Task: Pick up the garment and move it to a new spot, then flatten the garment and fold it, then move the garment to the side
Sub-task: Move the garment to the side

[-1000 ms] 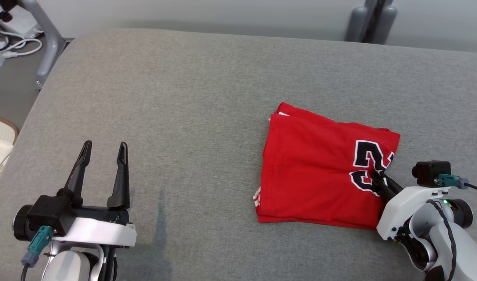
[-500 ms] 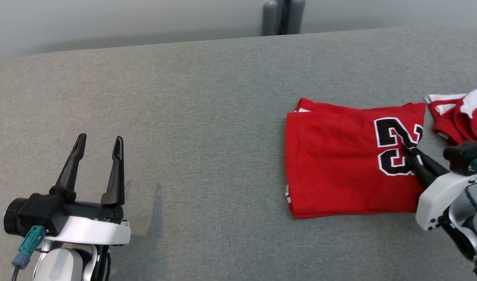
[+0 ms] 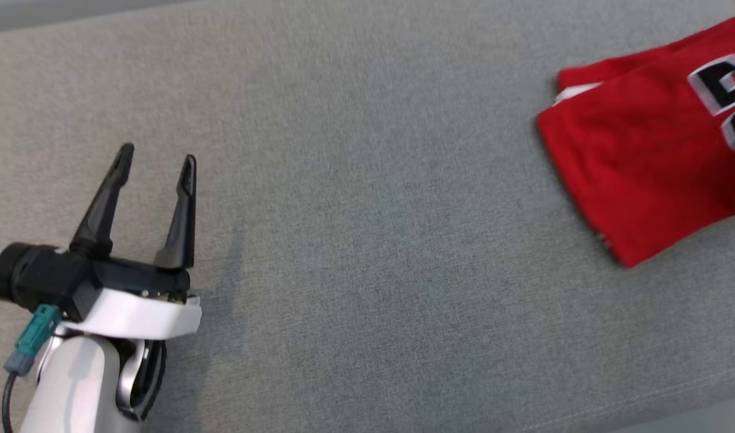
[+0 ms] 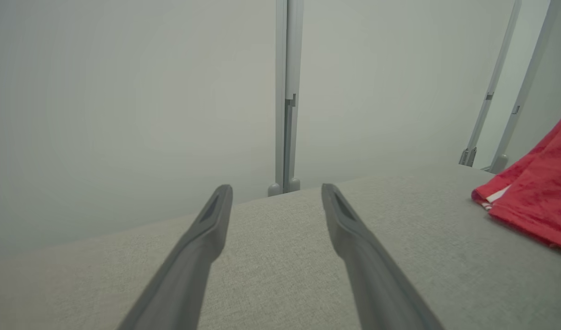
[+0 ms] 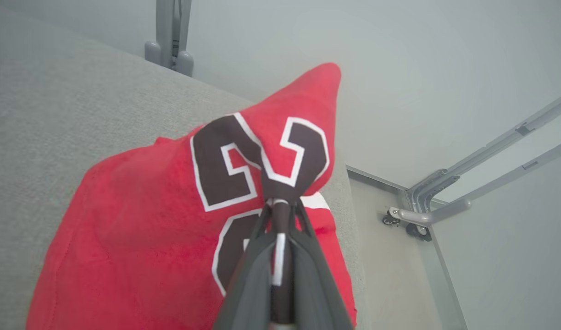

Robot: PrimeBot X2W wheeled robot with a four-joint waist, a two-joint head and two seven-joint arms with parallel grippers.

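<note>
The red folded jersey with black, white-edged numerals (image 3: pixel 643 156) is seen at the upper right of the head view, cut off by the frame's right edge, and at the far right of the left wrist view (image 4: pixel 537 201). In the right wrist view it (image 5: pixel 138 229) is pinched at the numerals, where the cloth is drawn up into a peak, while the rest appears to lie on the grey fabric-covered bench (image 3: pixel 367 210).

The jersey is judged to be light, soft and limp. It is unlikely to be damaged, but its layers are likely to slide apart or sag if it is lifted from a single point. A hold through all the layers near an edge or corner is judged safest. A drag across the bench is likely to be resisted somewhat by the woven cover.

The jersey lies directly on the bench, not in any bin or basket.

The right gripper (image 5: pixel 280 206) is clamped on the fold of printed cloth. The left gripper (image 3: pixel 158 154) is held with its fingers spread and nothing between them, well apart from the jersey, at the lower left of the head view. A grey metal post (image 4: pixel 287 91) and a pale wall are seen beyond the bench.
</note>
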